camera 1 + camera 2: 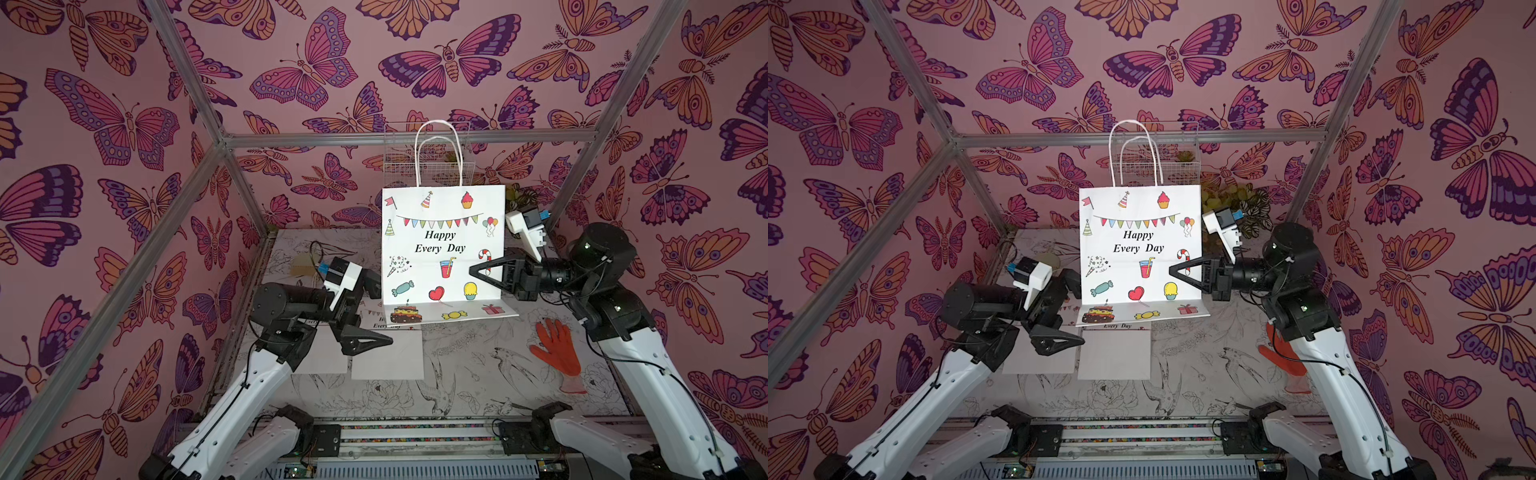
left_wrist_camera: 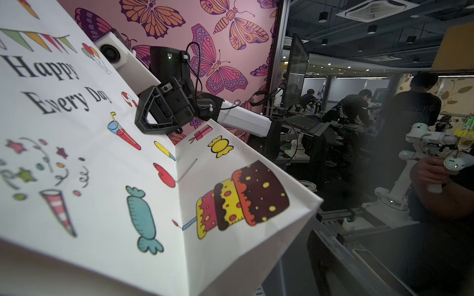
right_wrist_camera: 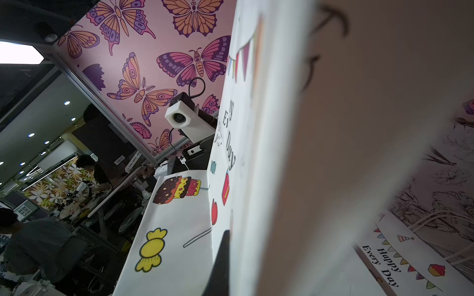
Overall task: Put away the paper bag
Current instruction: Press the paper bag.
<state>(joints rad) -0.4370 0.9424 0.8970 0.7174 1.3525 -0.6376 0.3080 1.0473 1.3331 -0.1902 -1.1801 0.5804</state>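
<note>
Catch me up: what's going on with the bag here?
The right gripper is shut on one side edge of the paper bag, holding it upright with its bottom flap folded forward. The left gripper is open at the bag's opposite side, not gripping it. Flat bags and an orange glove lie on the table.

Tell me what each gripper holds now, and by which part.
The right gripper pinches the paper bag by its side edge; the left gripper holds nothing.

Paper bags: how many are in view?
3. The upright bag is pinched by the right gripper; the left flat bag and middle flat bag lie on the table. Others may be hidden.
</note>
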